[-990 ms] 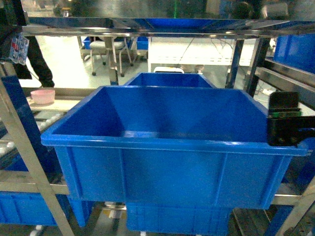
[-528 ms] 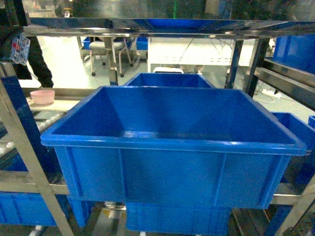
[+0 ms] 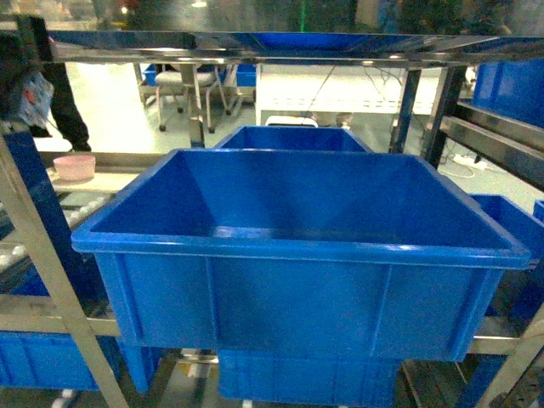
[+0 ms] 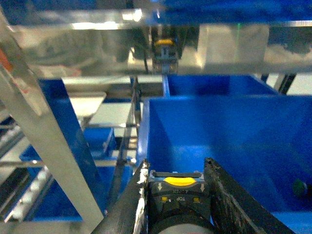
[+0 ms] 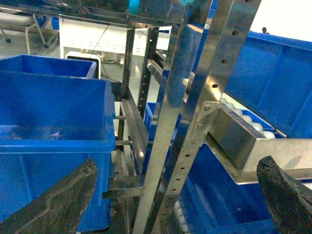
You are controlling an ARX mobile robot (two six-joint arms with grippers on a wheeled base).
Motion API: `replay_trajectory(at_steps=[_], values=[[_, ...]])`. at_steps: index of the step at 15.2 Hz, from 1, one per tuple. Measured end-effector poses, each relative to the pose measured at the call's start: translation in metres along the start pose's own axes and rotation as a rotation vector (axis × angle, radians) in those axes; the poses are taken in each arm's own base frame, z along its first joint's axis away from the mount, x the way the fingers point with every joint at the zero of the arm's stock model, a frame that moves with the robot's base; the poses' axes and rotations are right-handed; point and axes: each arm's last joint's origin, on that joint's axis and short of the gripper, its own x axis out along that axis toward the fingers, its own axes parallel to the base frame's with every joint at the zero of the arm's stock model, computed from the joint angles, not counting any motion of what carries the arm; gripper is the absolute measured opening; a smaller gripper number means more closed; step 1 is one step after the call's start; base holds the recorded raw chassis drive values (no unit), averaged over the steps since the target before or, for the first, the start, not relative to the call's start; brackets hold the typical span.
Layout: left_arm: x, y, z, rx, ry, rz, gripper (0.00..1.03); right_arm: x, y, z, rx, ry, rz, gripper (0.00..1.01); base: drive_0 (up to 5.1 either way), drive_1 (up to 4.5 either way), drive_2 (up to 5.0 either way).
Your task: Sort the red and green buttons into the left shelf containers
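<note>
Blue ribbed plastic bin (image 4: 229, 131) lies just ahead of the left hand (image 4: 178, 195), which clamps a black switch block with a yellow cap (image 4: 178, 187); no red or green cap shows. Right hand (image 5: 175, 195) hangs wide open, empty, beside the shelf post (image 5: 187, 112). Carry step, I'd judge; next, reach over the rim and release.

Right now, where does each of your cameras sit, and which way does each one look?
Head: on the robot, facing forward and slightly down at the front blue bin; part of the left arm shows at the upper left edge.
Left wrist: on the left arm, looking along the left gripper, shut on a switch block, into that bin.
Right wrist: on the right arm, looking past the open right gripper at a shelf post.
Shared: all three show the front blue bin.
</note>
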Motion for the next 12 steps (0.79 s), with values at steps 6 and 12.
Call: replay_trajectory(at_steps=[6, 12], values=[[0.075, -0.039, -0.023, 0.010, 0.101, -0.087, 0.28, 0.000, 0.000, 0.000, 0.000, 0.000, 0.000, 0.98, 0.0, 0.00, 0.0], [0.110, -0.068, -0.047, 0.049, 0.200, -0.087, 0.28, 0.000, 0.000, 0.000, 0.000, 0.000, 0.000, 0.98, 0.0, 0.00, 0.0]])
